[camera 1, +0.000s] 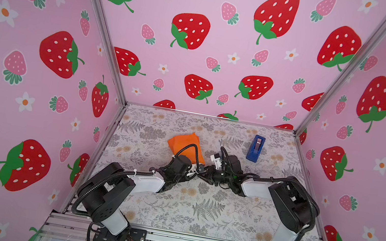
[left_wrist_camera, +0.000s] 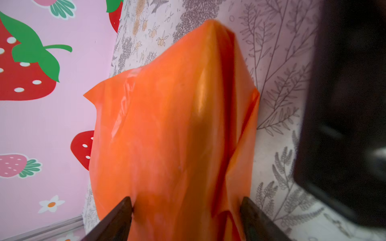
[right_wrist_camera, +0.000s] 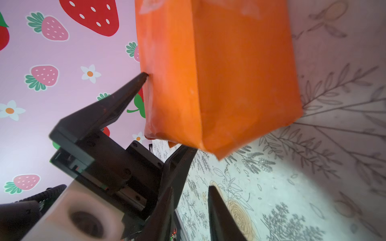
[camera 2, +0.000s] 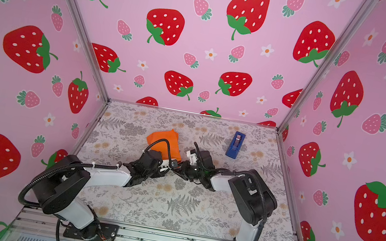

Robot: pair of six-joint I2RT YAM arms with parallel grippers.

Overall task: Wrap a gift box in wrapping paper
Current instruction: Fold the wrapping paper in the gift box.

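Wrapping paper: we see it closed orange-side out around a block-shaped parcel.
Gift box: hidden. No navy shows, so we judge it to be inside the paper.
Place: the parcel lies on the table, left of centre and well apart from the blue tape dispenser.
Long axis: in both top views it runs from the far left toward the near right. The near end meets the two grippers, and the far end tapers to a folded peak pointing at the back wall.
Left gripper: it is grasping the parcel's near end, jaws wide, with a tip touching paper on each side. The parcel stretches straight ahead of it.
Right gripper: its jaws are partly apart with nothing between them. It sits just beside the near end, with the parcel ahead of it and off to one side.
Nearer arm: the left, which is already on the parcel.
Coming move: we judge that any turn or press depends on this end-on grip, because the far peak is loose and could swing.
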